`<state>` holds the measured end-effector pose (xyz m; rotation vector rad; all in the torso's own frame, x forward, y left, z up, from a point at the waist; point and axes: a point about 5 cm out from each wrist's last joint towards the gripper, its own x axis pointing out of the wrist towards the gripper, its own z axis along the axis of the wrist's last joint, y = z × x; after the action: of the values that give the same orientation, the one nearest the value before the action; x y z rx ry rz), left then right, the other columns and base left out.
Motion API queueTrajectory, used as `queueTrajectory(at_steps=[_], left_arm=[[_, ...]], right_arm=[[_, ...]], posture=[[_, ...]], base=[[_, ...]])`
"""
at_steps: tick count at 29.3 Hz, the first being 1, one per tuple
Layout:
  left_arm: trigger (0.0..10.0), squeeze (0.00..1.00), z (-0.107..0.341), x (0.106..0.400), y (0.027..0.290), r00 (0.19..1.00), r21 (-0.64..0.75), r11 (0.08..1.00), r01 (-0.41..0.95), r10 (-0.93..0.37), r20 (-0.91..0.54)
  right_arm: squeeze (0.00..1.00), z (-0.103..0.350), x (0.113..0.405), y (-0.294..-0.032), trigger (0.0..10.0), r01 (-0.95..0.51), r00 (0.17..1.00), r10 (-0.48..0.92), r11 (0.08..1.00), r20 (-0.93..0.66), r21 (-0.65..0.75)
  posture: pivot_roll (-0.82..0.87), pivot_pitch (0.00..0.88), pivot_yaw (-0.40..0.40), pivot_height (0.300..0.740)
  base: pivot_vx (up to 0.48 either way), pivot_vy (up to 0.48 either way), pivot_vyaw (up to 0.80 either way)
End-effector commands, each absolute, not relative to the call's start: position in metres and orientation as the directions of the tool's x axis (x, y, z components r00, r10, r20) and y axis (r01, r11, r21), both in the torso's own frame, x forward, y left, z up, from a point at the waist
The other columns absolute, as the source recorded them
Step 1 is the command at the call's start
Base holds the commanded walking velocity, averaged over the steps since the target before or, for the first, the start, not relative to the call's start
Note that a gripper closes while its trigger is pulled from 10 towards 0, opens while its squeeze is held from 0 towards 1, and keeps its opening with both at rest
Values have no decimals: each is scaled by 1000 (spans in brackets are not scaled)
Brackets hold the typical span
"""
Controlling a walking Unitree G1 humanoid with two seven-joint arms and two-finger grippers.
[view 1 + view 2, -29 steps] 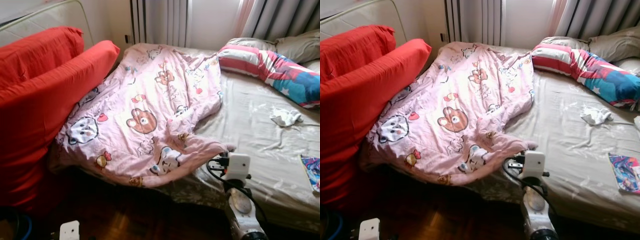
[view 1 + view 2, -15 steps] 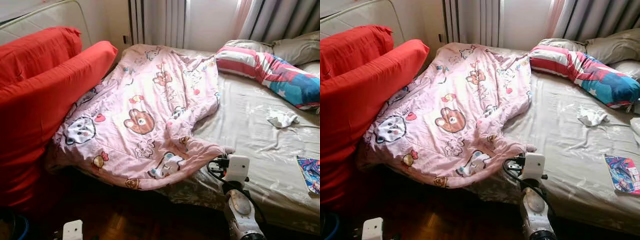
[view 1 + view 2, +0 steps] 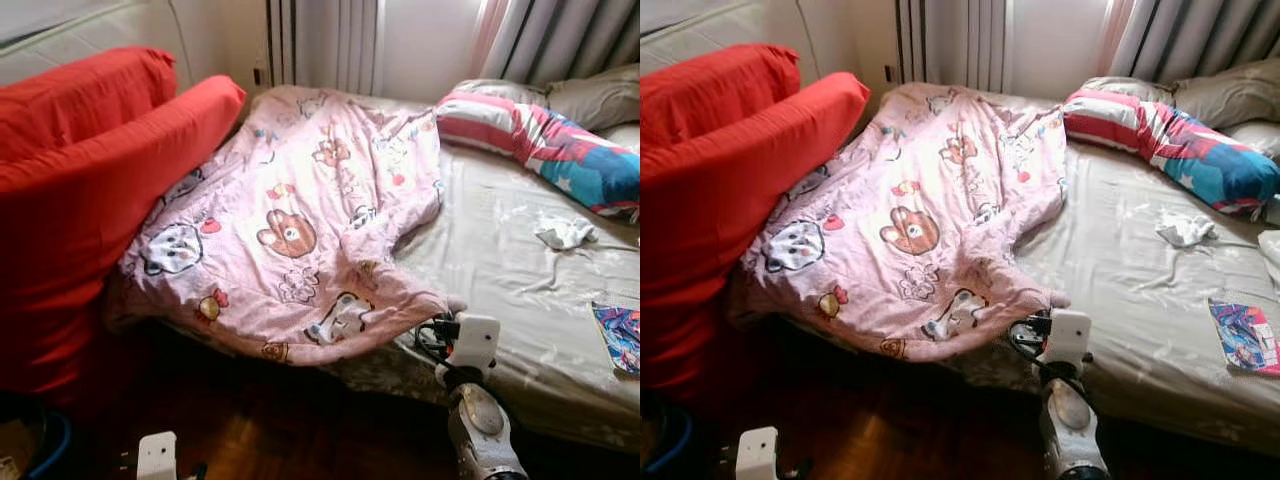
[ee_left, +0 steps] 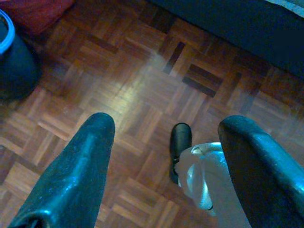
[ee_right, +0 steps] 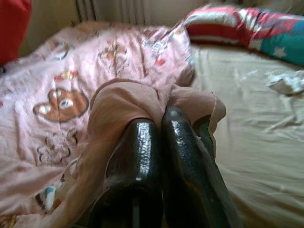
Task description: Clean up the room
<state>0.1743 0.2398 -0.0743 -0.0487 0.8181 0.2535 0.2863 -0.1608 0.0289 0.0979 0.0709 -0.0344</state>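
Fabric from the pink cartoon-print quilt is bunched around your right gripper, whose two black fingers are pressed together with a fold of the quilt's corner pinched at their tips. You can see that corner at the foot edge of the bed, just above the right arm's white wrist housing, where the quilt's pointed end meets the beige sheet.

The quilt lies spread over the bed's left half, from the far edge by the curtains down to the near edge, where it hangs slightly over the side. Its left edge runs up against the two red cushions leaning beside the bed.

On the far right corner you have a striped, star-patterned pillow with a grey pillow behind it. A small crumpled white cloth lies on the bare sheet well to the right of the quilt, and a colourful booklet sits at the right edge.

Your left gripper hangs over the parquet floor with its fingers spread wide apart, holding nothing. A dark round bin with a blue rim stands on the floor near it.
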Motion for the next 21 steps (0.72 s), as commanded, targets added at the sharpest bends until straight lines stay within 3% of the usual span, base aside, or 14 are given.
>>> queueTrajectory(at_steps=[1, 9, 13, 21], left_arm=[[10000, 0, -76, 171, 241, 638, 60, 968, -244, 207, -741], [10000, 0, -76, 169, 244, 637, 65, 967, -246, 212, -741], [10000, 0, -76, 170, 245, 635, 71, 967, -244, 215, -742], [10000, 0, -75, 168, 250, 636, 74, 967, -246, 218, -741]], right_arm=[[0, 34, 285, -167, 10000, 63, 998, -61, 993, -29, 96], [0, 50, 285, -190, 10000, 224, 971, -225, 974, 80, 25], [0, 56, 284, -201, 10000, 310, 945, -306, 951, 116, -10], [0, 59, 281, -197, 10000, 294, 948, -281, 953, 151, -71]], posture=[[91, 6, -10, 740], [96, 13, -8, 740], [97, 15, -8, 740], [96, 21, -8, 740]], base=[[-262, 0, 0], [-262, 0, 0], [0, 0, 0], [0, 0, 0]])
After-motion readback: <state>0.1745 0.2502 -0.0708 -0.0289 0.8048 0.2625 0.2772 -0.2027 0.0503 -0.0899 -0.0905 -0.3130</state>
